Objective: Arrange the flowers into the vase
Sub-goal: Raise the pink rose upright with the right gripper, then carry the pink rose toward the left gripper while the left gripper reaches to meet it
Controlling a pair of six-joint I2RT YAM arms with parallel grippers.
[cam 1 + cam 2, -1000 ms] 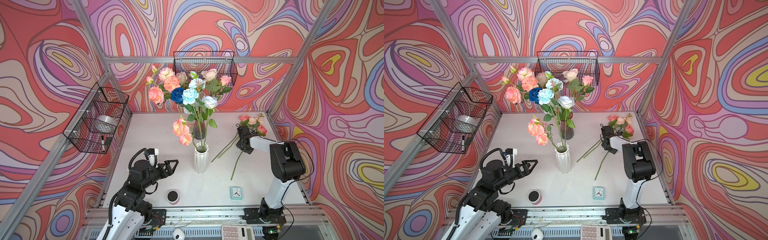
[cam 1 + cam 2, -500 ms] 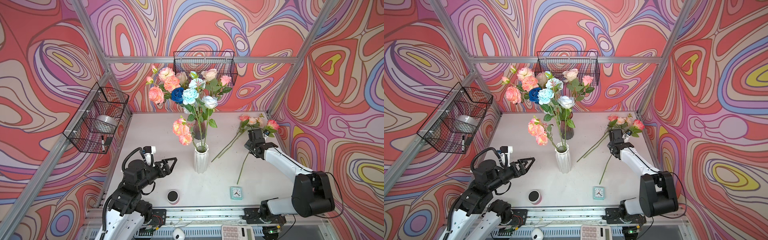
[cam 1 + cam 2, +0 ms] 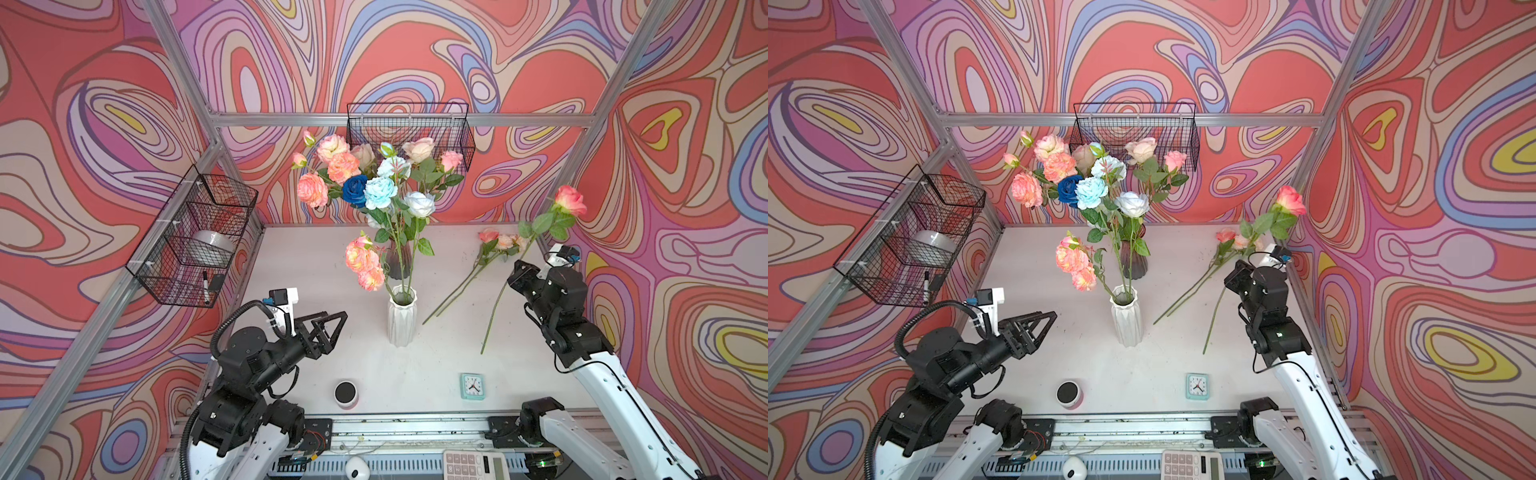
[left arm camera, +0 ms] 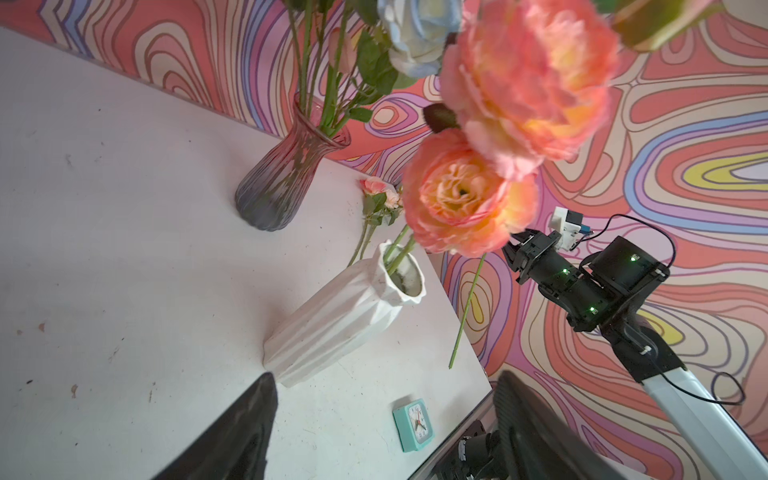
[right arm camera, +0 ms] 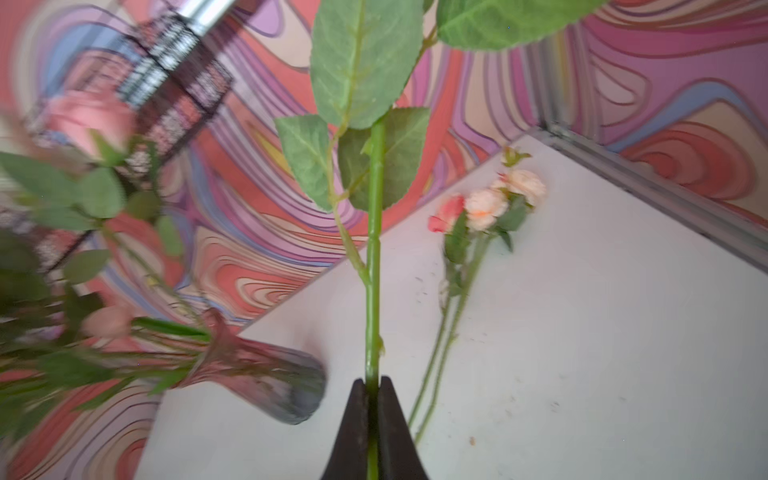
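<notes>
A white ribbed vase [image 3: 402, 316] [image 3: 1126, 316] [image 4: 336, 320] stands mid-table and holds peach peonies [image 3: 362, 262] on green stems. My right gripper [image 3: 513, 279] [image 5: 373, 380] is shut on the stem of a pink rose [image 3: 570, 200] [image 3: 1290, 200], held above the table to the right of the vase. The rose's head is up near the right wall, and its stem end [image 3: 484, 349] hangs low. Two more flowers [image 3: 496, 241] [image 5: 484, 208] lie on the table behind. My left gripper [image 3: 334, 328] [image 4: 386, 374] is open and empty, left of the vase.
A dark glass vase [image 3: 398, 259] with a tall bunch of flowers [image 3: 374, 183] stands behind the white one. A teal clock [image 3: 472, 386] and a small pink cylinder [image 3: 345, 392] sit near the front edge. Wire baskets [image 3: 195, 241] hang on the left and back walls.
My right gripper has lifted the pink rose off the table and drawn it up toward the right wall. The left arm has shifted slightly, its gripper still open.
</notes>
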